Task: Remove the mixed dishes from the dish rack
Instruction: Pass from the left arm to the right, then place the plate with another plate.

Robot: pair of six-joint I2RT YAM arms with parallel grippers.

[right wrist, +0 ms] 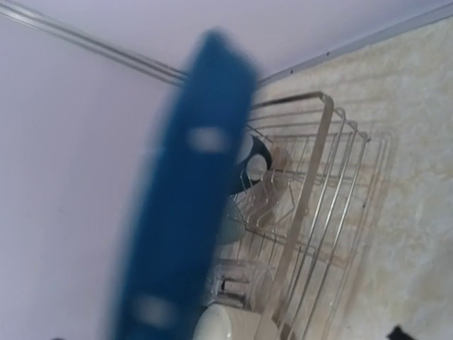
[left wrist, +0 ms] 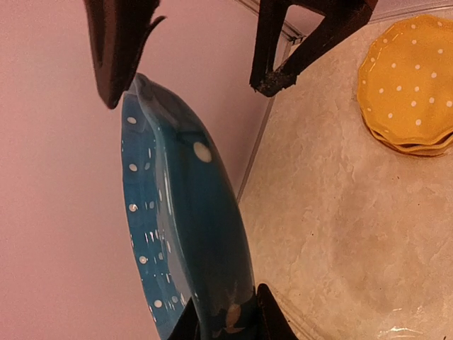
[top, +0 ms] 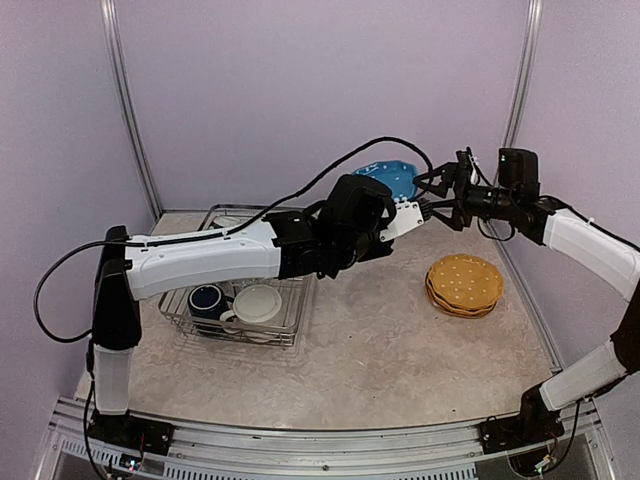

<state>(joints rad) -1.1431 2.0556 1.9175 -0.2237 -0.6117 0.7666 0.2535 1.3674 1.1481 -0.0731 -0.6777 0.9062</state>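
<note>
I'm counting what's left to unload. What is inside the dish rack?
Inside the dish rack, a navy mug and a cream mug sit at the near end. The left arm covers the rack's middle, so anything there is hidden from above.

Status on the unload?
Left gripper shut on blue plate, held on edge. Right gripper open at its far rim. Mugs left in rack. Nothing blocking.

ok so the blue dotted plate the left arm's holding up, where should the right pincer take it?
Probably the free rim opposite the left pincer. The blue plate is held on edge, clamped at one rim only, leaving the far rim bare and thin. Come in edge-on, one finger per face; the open right pincer lines up with that rim.
</note>
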